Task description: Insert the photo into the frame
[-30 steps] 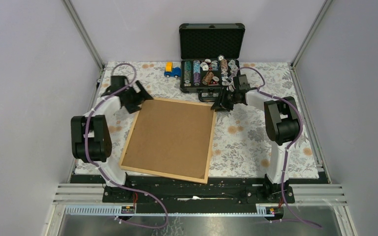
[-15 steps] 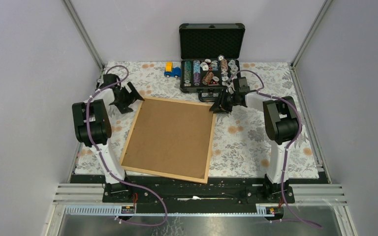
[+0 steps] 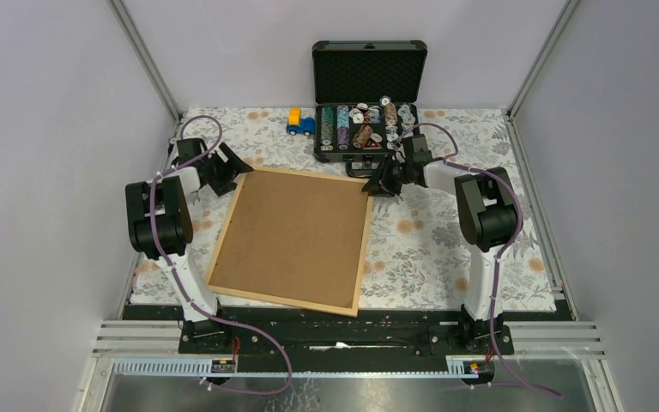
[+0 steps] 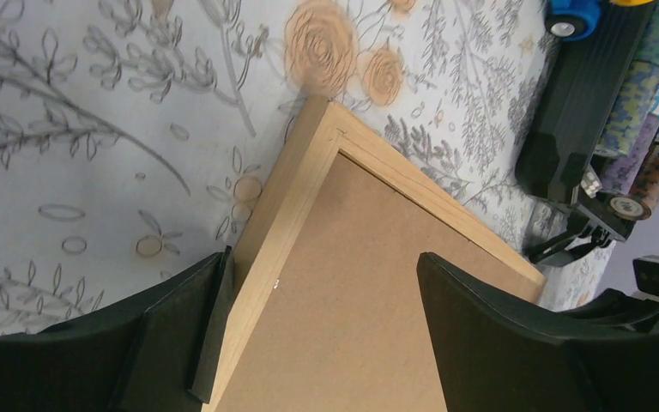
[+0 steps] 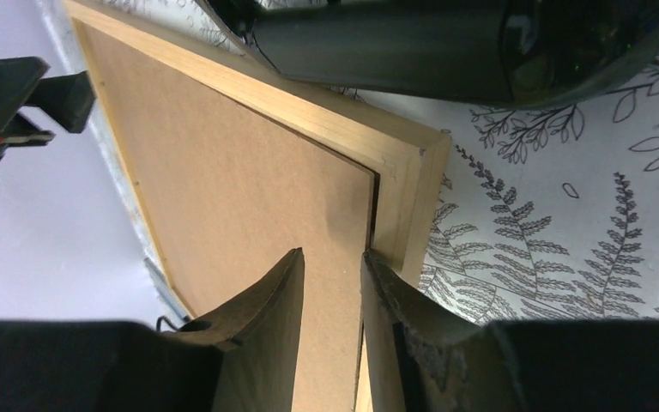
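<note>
My left gripper (image 4: 322, 262) hangs open astride the frame (image 4: 279, 223) at its far-left corner. My right gripper (image 5: 333, 256) stands narrowed at the far-right corner seam, and I cannot tell if it grips. The frame lies face down mid-table (image 3: 429, 232) with the brown backing (image 5: 223, 172) seated in it. I cannot see the photo. I judge I'm squaring up the frame, so next I shift it left with the backing still in it.
</note>
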